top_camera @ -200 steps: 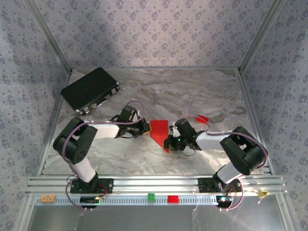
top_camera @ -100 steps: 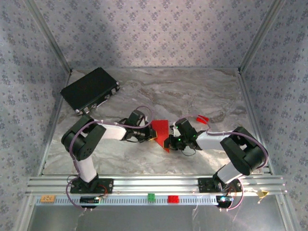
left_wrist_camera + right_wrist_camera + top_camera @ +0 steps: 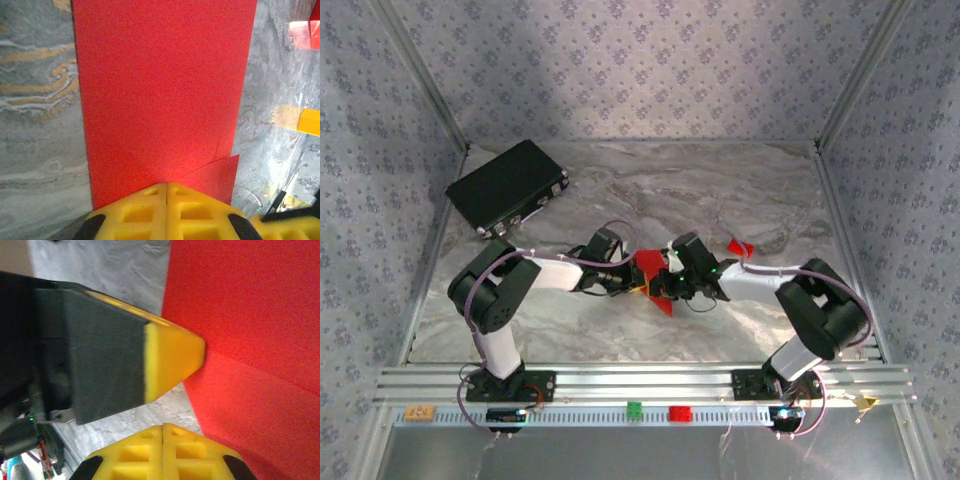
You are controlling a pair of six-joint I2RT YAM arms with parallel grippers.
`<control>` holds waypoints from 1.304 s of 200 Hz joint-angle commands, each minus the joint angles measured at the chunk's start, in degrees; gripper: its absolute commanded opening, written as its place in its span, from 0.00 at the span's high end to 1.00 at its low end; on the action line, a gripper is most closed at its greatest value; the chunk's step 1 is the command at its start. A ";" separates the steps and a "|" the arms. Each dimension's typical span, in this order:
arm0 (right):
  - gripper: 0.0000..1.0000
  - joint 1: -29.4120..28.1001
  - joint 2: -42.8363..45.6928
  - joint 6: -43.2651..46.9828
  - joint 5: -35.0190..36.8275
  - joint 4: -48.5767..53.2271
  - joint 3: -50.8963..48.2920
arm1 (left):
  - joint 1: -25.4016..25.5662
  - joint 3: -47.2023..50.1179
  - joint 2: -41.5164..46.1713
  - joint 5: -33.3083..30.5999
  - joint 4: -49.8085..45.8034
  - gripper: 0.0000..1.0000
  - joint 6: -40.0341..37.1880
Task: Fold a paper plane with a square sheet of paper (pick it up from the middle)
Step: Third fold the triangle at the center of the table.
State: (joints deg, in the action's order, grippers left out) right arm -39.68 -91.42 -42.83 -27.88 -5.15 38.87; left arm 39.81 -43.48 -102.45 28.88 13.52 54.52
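Note:
The square sheet of paper [image 3: 651,268] is bright red and lies flat on the marble table between both arms, partly folded, with a pointed corner toward the near side. In the left wrist view the paper [image 3: 160,85] shows a folded flap at its lower right. My left gripper [image 3: 166,186] is shut, its yellow tips resting on the paper's near edge. From above the left gripper [image 3: 632,285] sits at the paper's left side. My right gripper [image 3: 163,428] is shut over bare table just beside the paper [image 3: 250,330]. The left fingers [image 3: 172,360] touch that same edge.
A small red block [image 3: 740,247] lies just behind the right arm's forearm. A big flat black box [image 3: 507,186] sits at the back left. Aluminium rails frame the table, and patterned walls close it in on three sides.
The left gripper has slid right to the paper's left edge and stopped there. In the last half second the right gripper has moved left and slightly away, closer to the left gripper.

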 commanded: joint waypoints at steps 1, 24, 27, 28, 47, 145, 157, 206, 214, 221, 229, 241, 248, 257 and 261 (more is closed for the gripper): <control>0.97 -0.31 -5.14 0.46 0.81 1.10 0.73 | -0.08 -0.37 -1.68 -2.25 -4.12 1.00 -1.44; 0.96 -0.31 -4.60 0.72 1.10 1.51 -1.09 | -0.43 -0.28 -1.87 -2.17 -4.30 1.00 -1.77; 0.96 -0.23 -4.35 0.88 1.15 1.70 -1.32 | -0.51 -0.23 -1.87 -2.17 -4.37 1.00 -1.78; 0.96 -0.23 -4.23 0.94 1.16 1.76 -1.42 | -0.52 -0.26 -1.87 -2.21 -4.37 1.00 -1.83; 0.96 -0.04 -2.26 1.06 1.93 2.65 -3.27 | -1.04 -0.01 -2.06 -2.12 -4.48 1.00 -2.05; 0.94 0.56 9.32 2.04 2.88 7.42 -8.31 | -1.80 0.30 -2.58 -1.47 -4.29 1.00 -2.23; 0.94 0.45 9.84 2.00 2.40 7.48 -6.55 | -1.78 0.26 -2.41 -1.46 -4.26 1.00 -2.23; 0.95 0.52 10.61 -4.79 8.86 13.27 0.47 | -1.72 1.58 -2.05 -0.50 -0.74 1.00 -0.31; 0.95 0.74 11.41 -5.15 10.12 14.80 1.41 | -1.68 1.64 -2.09 -0.33 -0.91 1.00 -0.23; 0.95 0.95 12.20 -5.51 11.14 15.47 1.84 | -1.62 1.69 -2.29 -0.23 -1.14 1.00 -0.22; 0.95 1.20 13.31 -5.61 12.19 16.21 2.21 | -1.70 1.45 -2.64 -0.08 -1.74 1.00 -0.29; 0.95 1.75 15.16 -5.91 14.15 17.29 2.24 | -1.67 1.18 -2.92 0.07 -2.70 1.00 -0.60; 0.95 2.10 16.20 -6.12 14.77 16.98 1.81 | -1.74 1.24 -2.93 -0.05 -2.96 1.00 -0.64; 0.94 2.31 17.29 -6.10 15.05 15.97 0.78 | -1.73 1.37 -2.93 -0.24 -2.98 1.00 -0.65; 0.94 2.32 17.63 -6.26 15.26 15.42 0.11 | -1.74 1.32 -3.01 -0.22 -2.99 1.00 -0.72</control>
State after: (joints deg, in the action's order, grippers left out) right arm -38.09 -76.69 -47.24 -16.80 8.10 39.70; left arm 38.61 -43.35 -102.98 30.85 14.11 54.08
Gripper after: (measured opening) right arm 0.055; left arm 0.044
